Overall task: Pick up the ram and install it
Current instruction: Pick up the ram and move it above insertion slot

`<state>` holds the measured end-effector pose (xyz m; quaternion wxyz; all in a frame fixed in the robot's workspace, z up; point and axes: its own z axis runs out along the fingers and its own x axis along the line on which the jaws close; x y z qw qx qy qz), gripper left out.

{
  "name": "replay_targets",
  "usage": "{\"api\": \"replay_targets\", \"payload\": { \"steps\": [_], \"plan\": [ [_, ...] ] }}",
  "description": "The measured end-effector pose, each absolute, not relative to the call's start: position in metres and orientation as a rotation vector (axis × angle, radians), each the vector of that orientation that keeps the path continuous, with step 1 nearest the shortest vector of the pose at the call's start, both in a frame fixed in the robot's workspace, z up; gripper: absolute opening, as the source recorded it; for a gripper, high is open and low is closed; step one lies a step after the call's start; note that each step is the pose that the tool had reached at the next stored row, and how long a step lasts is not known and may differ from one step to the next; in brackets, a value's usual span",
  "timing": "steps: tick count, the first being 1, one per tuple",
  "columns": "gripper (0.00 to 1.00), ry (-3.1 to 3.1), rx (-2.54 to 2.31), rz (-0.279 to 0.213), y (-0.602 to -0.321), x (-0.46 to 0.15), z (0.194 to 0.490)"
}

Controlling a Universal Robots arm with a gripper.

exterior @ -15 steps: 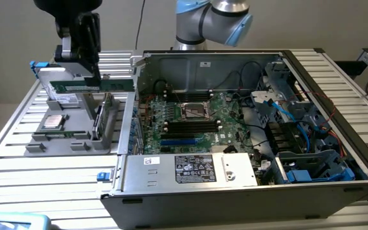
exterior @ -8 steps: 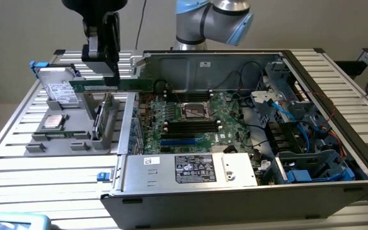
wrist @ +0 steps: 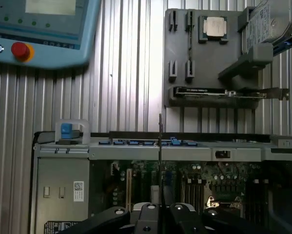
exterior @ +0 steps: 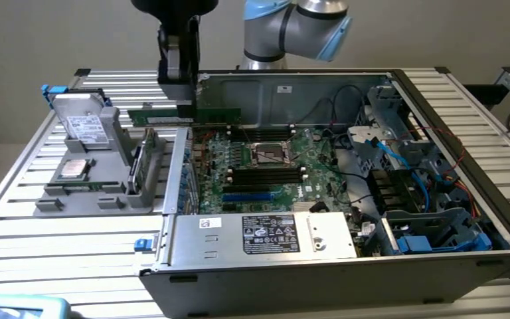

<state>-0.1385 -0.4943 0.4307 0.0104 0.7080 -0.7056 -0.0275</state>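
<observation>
My gripper [exterior: 177, 101] is shut on the ram [exterior: 184, 117], a long thin green stick held level and lengthwise in the air. It hangs over the left wall of the open computer case [exterior: 467, 219], between the grey parts holder [exterior: 104, 199] and the motherboard [exterior: 264, 166]. The black memory slots [exterior: 264, 177] lie lower and toward the exterior view's right of the stick. In the wrist view the ram [wrist: 160, 156] shows edge-on as a thin line rising from between the fingers [wrist: 146, 214] of my gripper [wrist: 160, 213], above the case wall.
The grey holder carries a silver processor chip [exterior: 72, 167], a hard drive [exterior: 85, 123] and an upright green expansion card [exterior: 149, 159]. A power supply [exterior: 264, 236] fills the case's near side, cables and drive bays [exterior: 414, 199] its right. A teach pendant [wrist: 38, 29] lies on the slatted table.
</observation>
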Motion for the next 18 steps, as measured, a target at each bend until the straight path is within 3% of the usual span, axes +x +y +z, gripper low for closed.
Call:
{"api": "replay_targets", "payload": {
  "steps": [18],
  "plan": [
    [0.13, -2.219, 2.229, -0.129, -0.494, -0.057, 0.431]
  ]
}}
